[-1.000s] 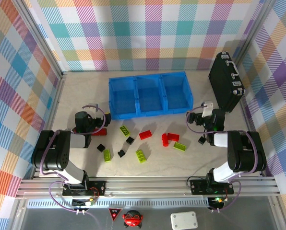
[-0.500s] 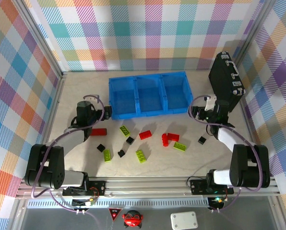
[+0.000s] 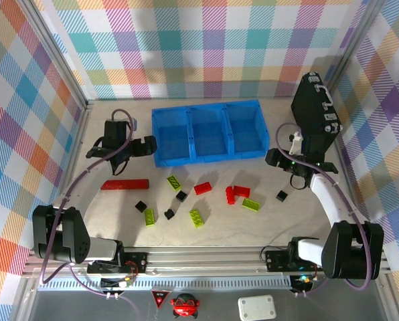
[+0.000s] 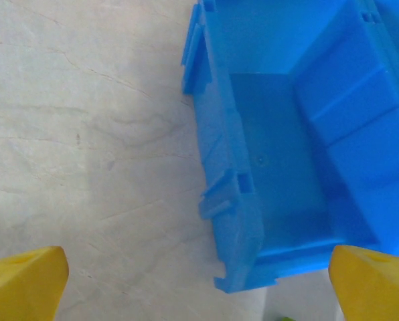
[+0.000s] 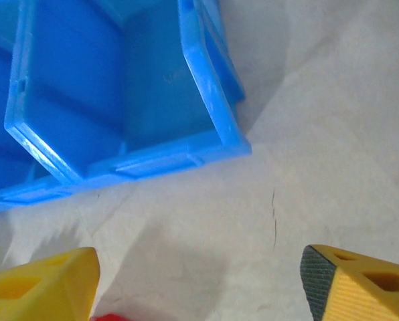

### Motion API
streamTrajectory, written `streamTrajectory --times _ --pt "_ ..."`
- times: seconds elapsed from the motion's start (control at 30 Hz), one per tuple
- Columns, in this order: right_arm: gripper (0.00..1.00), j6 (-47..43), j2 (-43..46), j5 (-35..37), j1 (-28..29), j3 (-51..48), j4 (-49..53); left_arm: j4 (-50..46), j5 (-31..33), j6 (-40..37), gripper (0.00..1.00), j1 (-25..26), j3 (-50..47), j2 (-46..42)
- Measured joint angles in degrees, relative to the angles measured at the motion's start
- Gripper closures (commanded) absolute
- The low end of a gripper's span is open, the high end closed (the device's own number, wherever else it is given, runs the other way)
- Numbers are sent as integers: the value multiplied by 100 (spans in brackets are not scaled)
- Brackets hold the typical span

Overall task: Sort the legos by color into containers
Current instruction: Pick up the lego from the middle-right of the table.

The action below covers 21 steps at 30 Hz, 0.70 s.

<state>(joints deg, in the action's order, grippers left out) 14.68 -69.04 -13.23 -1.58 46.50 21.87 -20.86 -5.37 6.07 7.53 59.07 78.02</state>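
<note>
Left gripper (image 3: 140, 144), jaws spread wide and empty, has lifted off the long red bar (image 3: 124, 184) to the left end of the containers (image 3: 208, 107) near the back edge of the table (image 3: 253, 227). Legos (image 3: 197, 217) lie scattered mid-table. Right gripper (image 3: 274, 158), also apart and empty, has moved back beside the black case (image 3: 314, 120).

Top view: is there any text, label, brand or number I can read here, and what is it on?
No text here can be read.
Small triangle sign by the front edge: its marks are too small to read.
Blue bins: no lettering visible.
Black case: no lettering visible.
</note>
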Motion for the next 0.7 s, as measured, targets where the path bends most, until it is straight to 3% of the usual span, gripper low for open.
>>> streamTrajectory --times 0.27,0.4,0.7 --pt "25 461 -4 280 7 387 1449 -1423 -463 -105 1 2 466 44" --pt "24 769 197 595 7 341 1821 -1502 -452 -385 0 2 310 -133" --pt "34 1563 295 1204 7 -20 2175 -1453 -247 -743 0 2 -44 -411"
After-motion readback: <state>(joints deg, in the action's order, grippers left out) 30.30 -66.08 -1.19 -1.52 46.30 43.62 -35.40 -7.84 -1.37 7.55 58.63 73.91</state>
